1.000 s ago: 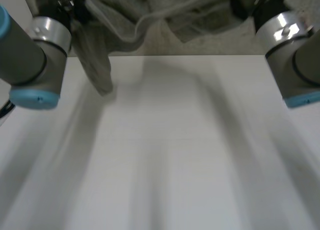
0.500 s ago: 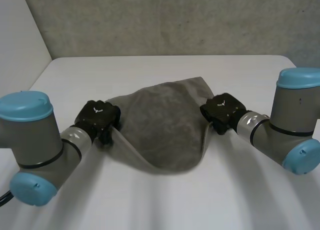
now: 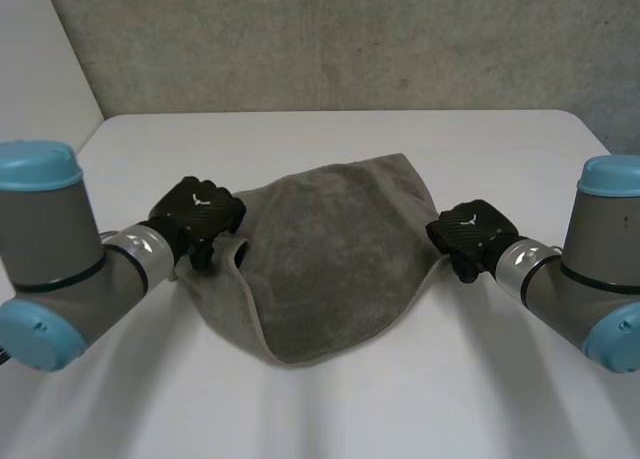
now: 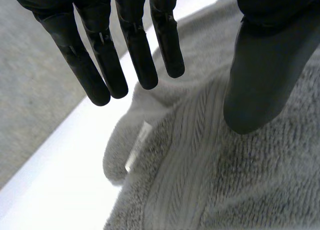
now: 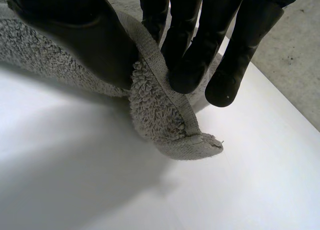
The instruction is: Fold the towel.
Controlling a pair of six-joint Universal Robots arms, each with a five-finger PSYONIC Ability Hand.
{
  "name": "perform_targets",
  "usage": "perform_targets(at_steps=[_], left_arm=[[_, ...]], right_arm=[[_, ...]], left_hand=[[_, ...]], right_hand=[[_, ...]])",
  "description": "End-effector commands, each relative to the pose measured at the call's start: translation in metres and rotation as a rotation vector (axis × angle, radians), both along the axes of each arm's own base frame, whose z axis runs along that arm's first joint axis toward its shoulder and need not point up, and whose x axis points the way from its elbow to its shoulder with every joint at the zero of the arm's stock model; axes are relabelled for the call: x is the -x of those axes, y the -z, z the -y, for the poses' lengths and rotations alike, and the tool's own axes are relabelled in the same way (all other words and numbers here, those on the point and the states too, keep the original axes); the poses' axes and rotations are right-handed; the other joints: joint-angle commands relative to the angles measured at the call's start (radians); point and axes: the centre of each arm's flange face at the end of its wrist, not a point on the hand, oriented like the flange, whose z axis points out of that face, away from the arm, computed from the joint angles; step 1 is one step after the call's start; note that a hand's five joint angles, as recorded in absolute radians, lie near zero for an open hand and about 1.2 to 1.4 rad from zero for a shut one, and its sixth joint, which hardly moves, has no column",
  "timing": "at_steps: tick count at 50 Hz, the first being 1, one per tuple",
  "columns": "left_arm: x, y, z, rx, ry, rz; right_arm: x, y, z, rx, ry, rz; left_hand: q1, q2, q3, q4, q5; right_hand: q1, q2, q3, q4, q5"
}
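The gray towel lies bunched on the white counter between both hands. The left hand is at its left edge, fingers straight, gripping nothing. The right hand pinches its right edge between thumb and fingers.

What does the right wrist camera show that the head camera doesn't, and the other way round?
Right wrist view: the right hand pinches the towel by its hem between thumb and fingers, a corner drooping toward the table. Head view: the towel's whole rumpled spread, with the left hand at its opposite edge. Both: the right hand, the grey towel, the white table.
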Motion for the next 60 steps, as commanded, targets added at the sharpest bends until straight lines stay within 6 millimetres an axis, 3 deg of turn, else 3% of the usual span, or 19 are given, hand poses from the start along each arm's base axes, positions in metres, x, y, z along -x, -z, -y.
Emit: perform_targets(at_steps=[1,15,19,25,27,32,34,36,37,39,42,44,45,47,50,52,53,55,60], left_arm=[[0.005,0.019,0.014,-0.096,0.012,0.061],[0.016,0.024,0.014,-0.113,0.118,0.032],[0.017,0.025,0.016,-0.097,0.135,0.053],[0.016,0.029,0.016,-0.090,0.144,0.082],[0.015,0.031,0.016,-0.095,0.136,0.088],[0.014,0.022,0.018,-0.076,0.123,0.072],[0.011,0.015,0.019,-0.064,0.107,0.067],[0.010,-0.006,0.019,-0.021,0.073,0.039],[0.010,-0.006,0.019,-0.020,0.073,0.038],[0.007,-0.037,0.018,0.029,0.026,-0.041],[0.005,-0.054,0.017,0.054,0.001,-0.096],[0.001,-0.087,0.011,0.107,-0.041,-0.215],[0.001,-0.087,0.011,0.107,-0.041,-0.216],[-0.008,-0.118,0.002,0.165,-0.089,-0.320],[-0.015,-0.132,-0.001,0.201,-0.120,-0.365],[-0.028,-0.157,-0.008,0.274,-0.171,-0.445],[-0.028,-0.157,-0.008,0.274,-0.172,-0.445],[-0.036,-0.171,-0.016,0.313,-0.201,-0.502],[-0.039,-0.175,-0.021,0.312,-0.230,-0.540]], right_arm=[[-0.001,0.003,-0.001,-0.007,-0.009,-0.004],[-0.001,0.007,-0.003,-0.017,-0.015,-0.009],[-0.001,0.007,-0.003,-0.015,-0.016,-0.012],[0.000,0.006,-0.002,-0.004,-0.021,-0.028],[0.000,0.006,0.000,-0.001,-0.018,-0.028],[0.006,-0.003,0.007,0.026,0.010,-0.024],[0.008,-0.012,0.010,0.051,0.018,-0.016],[0.015,-0.056,0.013,0.161,0.042,0.023],[0.015,-0.057,0.013,0.162,0.042,0.023],[0.023,-0.089,0.013,0.245,0.067,0.047],[0.026,-0.103,0.011,0.283,0.075,0.055],[0.029,-0.134,0.001,0.348,0.081,0.080],[0.029,-0.134,0.001,0.349,0.081,0.080],[0.033,-0.156,-0.010,0.363,0.088,0.087],[0.036,-0.166,-0.013,0.365,0.094,0.086],[0.042,-0.188,-0.020,0.382,0.108,0.087],[0.042,-0.188,-0.020,0.382,0.108,0.087],[0.045,-0.211,-0.029,0.409,0.113,0.090],[0.051,-0.228,-0.032,0.396,0.128,0.079]], left_hand=[[-0.105,-0.108,-0.096,-0.111,-0.262],[-0.135,-0.138,-0.125,-0.140,-0.292],[0.176,0.173,0.185,0.170,0.019],[0.406,0.403,0.415,0.400,0.249],[0.625,0.622,0.634,0.619,0.468],[0.625,0.622,0.635,0.620,0.468],[0.625,0.622,0.635,0.620,0.468],[0.625,0.622,0.635,0.620,0.468],[0.625,0.622,0.635,0.620,0.468],[0.625,0.622,0.635,0.620,0.468],[0.625,0.622,0.635,0.620,0.468],[0.625,0.622,0.635,0.620,0.468],[0.625,0.622,0.635,0.620,0.468],[0.625,0.622,0.635,0.620,0.468],[0.625,0.622,0.635,0.620,0.468],[0.625,0.622,0.635,0.620,0.468],[0.625,0.622,0.635,0.620,0.468],[0.625,0.622,0.635,0.620,0.468],[0.625,0.622,0.635,0.620,0.468]], right_hand=[[0.062,0.051,0.048,0.054,0.056],[0.062,0.051,0.048,0.054,0.056],[0.062,0.051,0.048,0.054,0.056],[0.062,0.051,0.048,0.054,0.056],[0.062,0.051,0.048,0.054,0.056],[0.062,0.051,0.048,0.054,0.056],[0.062,0.051,0.048,0.054,0.056],[0.062,0.051,0.048,0.054,0.056],[0.062,0.051,0.048,0.054,0.056],[0.062,0.051,0.048,0.054,0.056],[0.062,0.051,0.048,0.054,0.056],[0.062,0.051,0.048,0.054,0.056],[0.062,0.051,0.048,0.054,0.056],[0.062,0.051,0.048,0.054,0.056],[0.062,0.051,0.048,0.054,0.056],[0.062,0.051,0.048,0.054,0.056],[0.062,0.051,0.048,0.054,0.056],[0.062,0.051,0.048,0.054,0.056],[0.062,0.051,0.048,0.054,0.056]])
